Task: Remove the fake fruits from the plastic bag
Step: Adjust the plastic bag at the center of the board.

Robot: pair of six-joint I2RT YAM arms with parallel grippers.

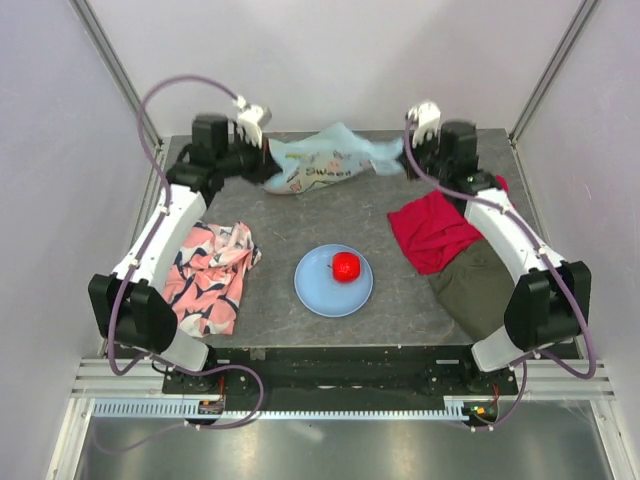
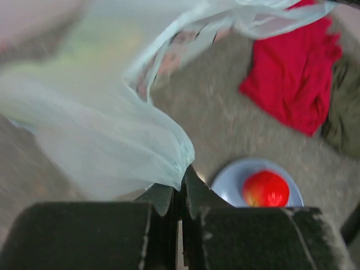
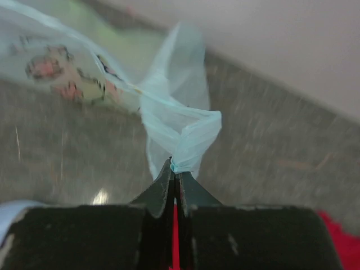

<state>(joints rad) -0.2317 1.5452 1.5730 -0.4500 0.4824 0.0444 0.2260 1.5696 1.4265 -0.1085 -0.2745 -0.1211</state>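
The pale-blue plastic bag (image 1: 325, 160) hangs stretched between both grippers at the far edge of the table, with printed shapes showing through it. My left gripper (image 1: 262, 152) is shut on the bag's left end (image 2: 140, 152). My right gripper (image 1: 408, 160) is shut on a twisted corner of the bag (image 3: 183, 132). A red apple (image 1: 346, 266) sits on the round light-blue plate (image 1: 312, 290) at the table's middle; it also shows in the left wrist view (image 2: 265, 188). No other fruit shows clearly; the bag's contents are blurred.
A pink patterned cloth (image 1: 208, 275) lies at the left. A red cloth (image 1: 432, 230) and a dark olive cloth (image 1: 475, 285) lie at the right, under my right arm. Grey walls and frame posts surround the table.
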